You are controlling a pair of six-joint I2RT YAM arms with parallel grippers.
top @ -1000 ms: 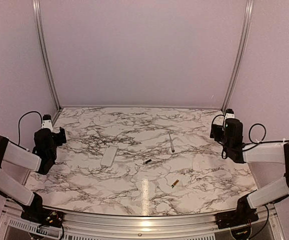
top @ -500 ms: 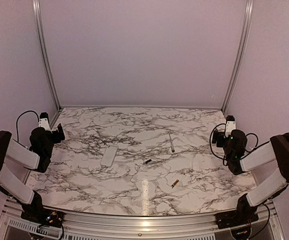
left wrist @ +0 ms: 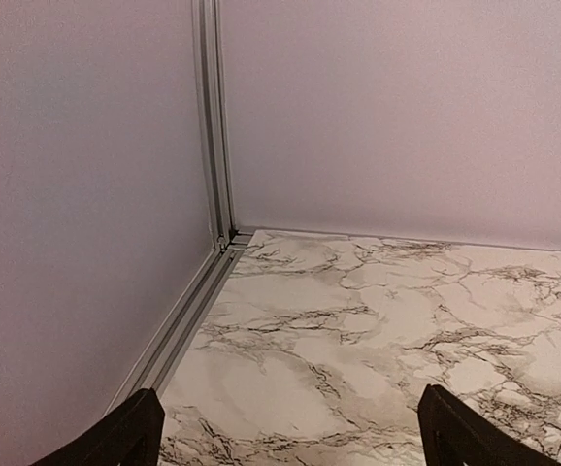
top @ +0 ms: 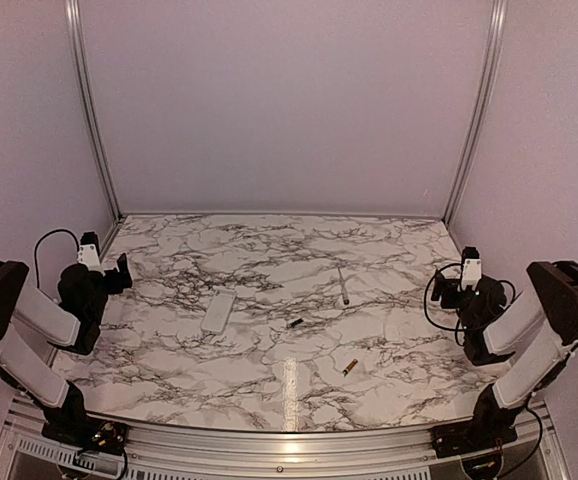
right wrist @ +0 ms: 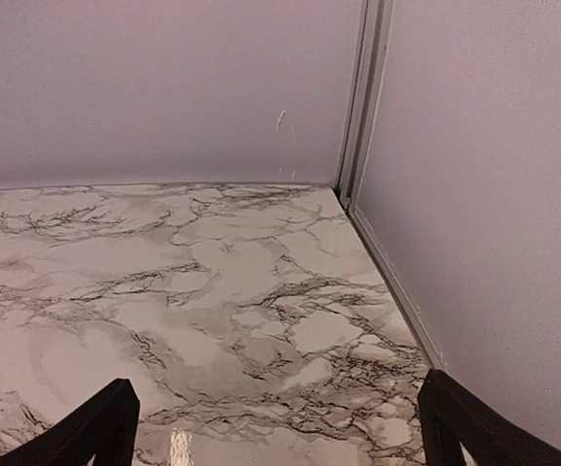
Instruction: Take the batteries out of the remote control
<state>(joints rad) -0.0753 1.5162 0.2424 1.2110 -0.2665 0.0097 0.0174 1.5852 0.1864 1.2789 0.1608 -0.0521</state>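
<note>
The top camera sits high behind the arm bases (top: 74,430), looking down and forward over the whole marble table (top: 269,250) to the back wall (top: 289,100). The wrist cameras ride low over that table: past the left gripper (left wrist: 285,437), the far-left corner post (left wrist: 213,126); past the right gripper (right wrist: 276,427), the far-right corner post (right wrist: 363,97). All share that table and back wall

Left arm (top: 44,318), right arm (top: 517,322) folded at sides, fingers (left wrist: 115,442) apart.
</note>
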